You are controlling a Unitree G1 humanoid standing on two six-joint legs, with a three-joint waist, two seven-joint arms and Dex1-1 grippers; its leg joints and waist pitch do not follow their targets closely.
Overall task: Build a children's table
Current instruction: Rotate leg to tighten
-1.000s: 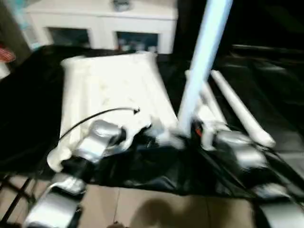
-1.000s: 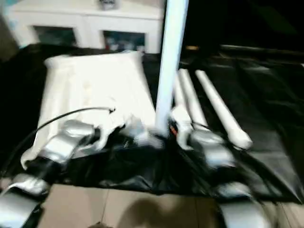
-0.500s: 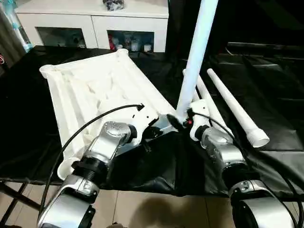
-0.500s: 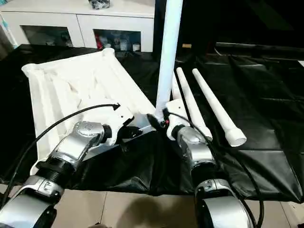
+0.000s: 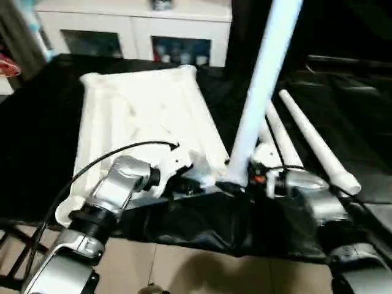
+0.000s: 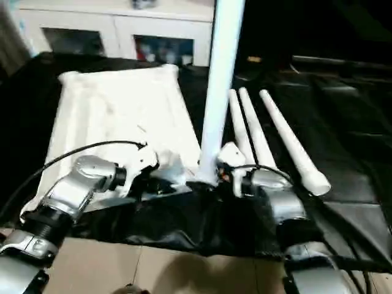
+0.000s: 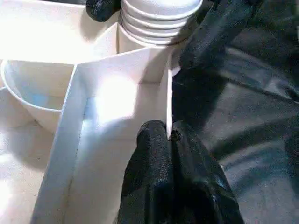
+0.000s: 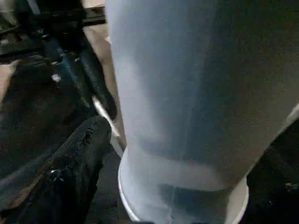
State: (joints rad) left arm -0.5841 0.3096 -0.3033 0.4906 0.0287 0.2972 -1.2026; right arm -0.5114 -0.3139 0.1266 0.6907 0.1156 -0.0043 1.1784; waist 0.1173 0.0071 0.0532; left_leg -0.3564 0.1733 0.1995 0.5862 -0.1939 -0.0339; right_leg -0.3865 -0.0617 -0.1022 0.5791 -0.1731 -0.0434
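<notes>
Black sheeting: a glossy, creased cover [image 5: 343, 116] spreads over the whole work surface and hangs off its near edge.
Floor: beige tiles [image 5: 184, 269] show below that edge.
Room: a white cabinet [image 5: 135, 30] with glass-fronted doors stands behind the surface; the space to its right is dark.
Tabletop: the white plastic tabletop [image 5: 141, 116] lies ribbed side up on the sheeting — left of centre, its round corner sockets showing.
Upright leg: one white tube leg [image 5: 263, 79] stands in the near right corner socket, leaning slightly and running out of the top of the picture.
Spare legs: three more legs [image 5: 312, 141] lie side by side on the sheeting, right of the tabletop.
Left gripper: the left gripper [image 7: 170, 135] is pinched tight on the thin wall of the tabletop beside the socket.
Right gripper: the right gripper [image 6: 211, 174] sits at the foot of the upright leg, one black finger [image 8: 79, 163] beside the tube — whether it grips cannot be told.
</notes>
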